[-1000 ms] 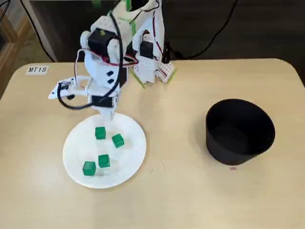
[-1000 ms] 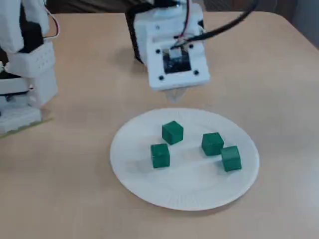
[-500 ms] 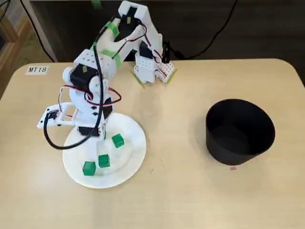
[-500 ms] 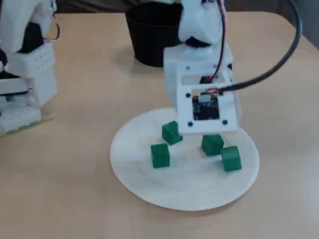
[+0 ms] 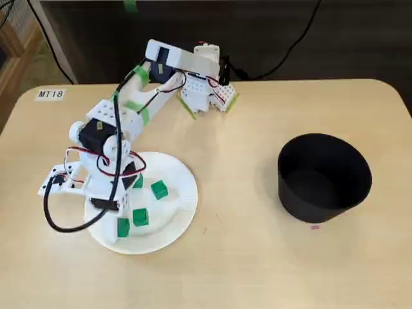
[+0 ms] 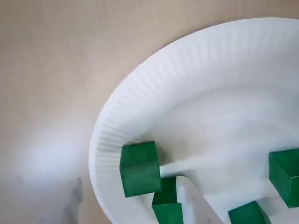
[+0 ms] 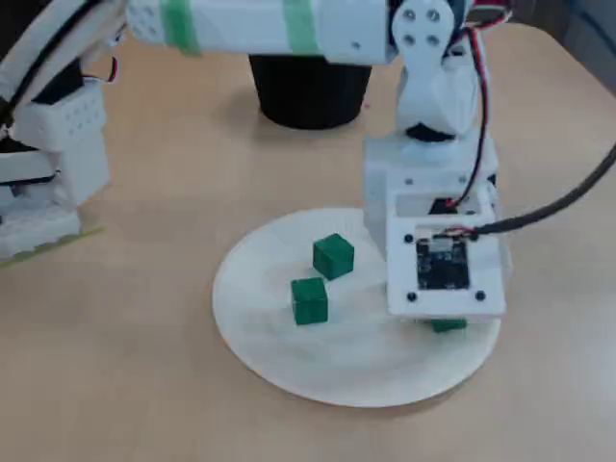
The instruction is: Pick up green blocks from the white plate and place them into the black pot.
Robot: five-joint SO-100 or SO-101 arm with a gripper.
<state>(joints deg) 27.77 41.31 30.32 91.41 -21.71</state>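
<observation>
Still counting four green blocks (image 5: 159,190) on the white plate (image 5: 183,212), none in the black pot (image 5: 325,177) well apart across the surface (image 5: 244,257). Dropped from above the plate's far edge right down among them now. The pincer's (image 6: 184,184) about half open, only one finger (image 6: 194,207) showing, just beside a block. Looks like a first grab lining up, nothing lifted yet.

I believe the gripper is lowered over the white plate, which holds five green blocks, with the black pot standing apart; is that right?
Not quite: the white plate holds four green blocks, not five, as a fixed view shows. The gripper is lowered over it, and the black pot stands apart.
</observation>
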